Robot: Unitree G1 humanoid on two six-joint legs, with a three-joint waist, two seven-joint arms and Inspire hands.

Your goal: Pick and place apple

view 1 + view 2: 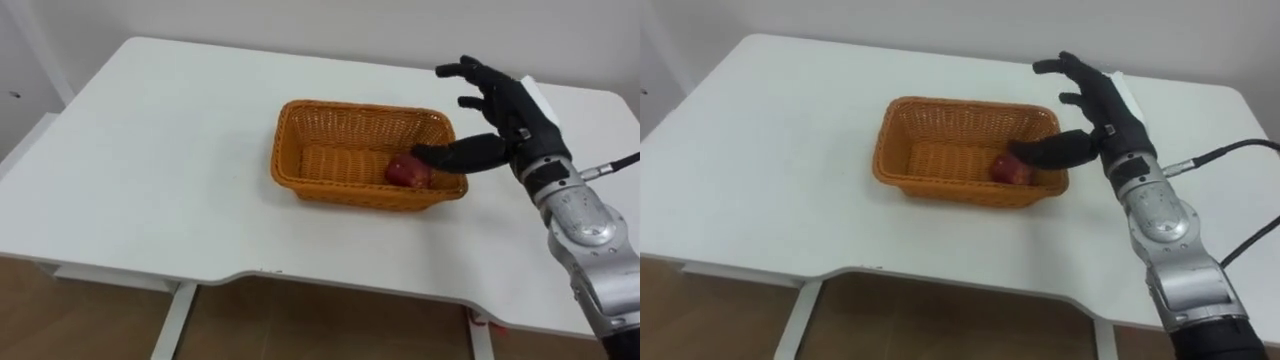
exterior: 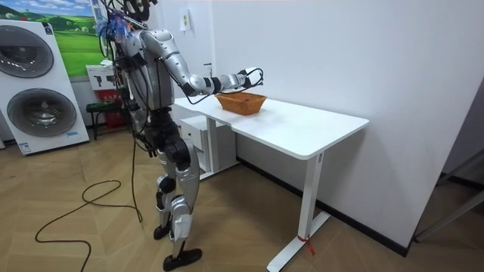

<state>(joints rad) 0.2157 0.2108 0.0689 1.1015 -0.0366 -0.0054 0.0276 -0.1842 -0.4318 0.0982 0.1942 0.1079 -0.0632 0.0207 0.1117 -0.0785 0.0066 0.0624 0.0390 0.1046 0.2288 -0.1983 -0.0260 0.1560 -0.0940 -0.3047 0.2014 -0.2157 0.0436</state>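
1. A white table [image 1: 150, 150] stands against a pale wall, and the robot stands at one long side of it, upright on both legs on a wooden floor.
2. An orange wicker basket [image 1: 340, 190] sits on the tabletop, right of the middle in the eye views and nearer the far edge than the near one.
3. The apple [image 1: 405, 171], red, lies inside the basket on its floor, tucked into the near right corner against the woven wall.
4. The right hand [image 1: 510, 115] comes in from the right side, its silver forearm stretched over the table's right part.
5. The hand is open: its fingers [image 1: 470, 72] are spread and only lightly bent, held in the air above the basket's right end and curled round nothing.
6. Its thumb [image 1: 460, 153] points left across the basket's right rim, with the tip right at the apple; whether it touches the fruit or hangs just above it I cannot tell.
7. The apple is not gripped; it rests on the basket's bottom.
8. In the room view the right arm reaches level from the shoulder to the basket, which sits near the middle of the table's length.
9. Behind the robot, on the room view's left, two white washing machines [image 2: 38, 91] stand by the wall, and a low white cabinet [image 2: 198, 136] sits under the table's far end.
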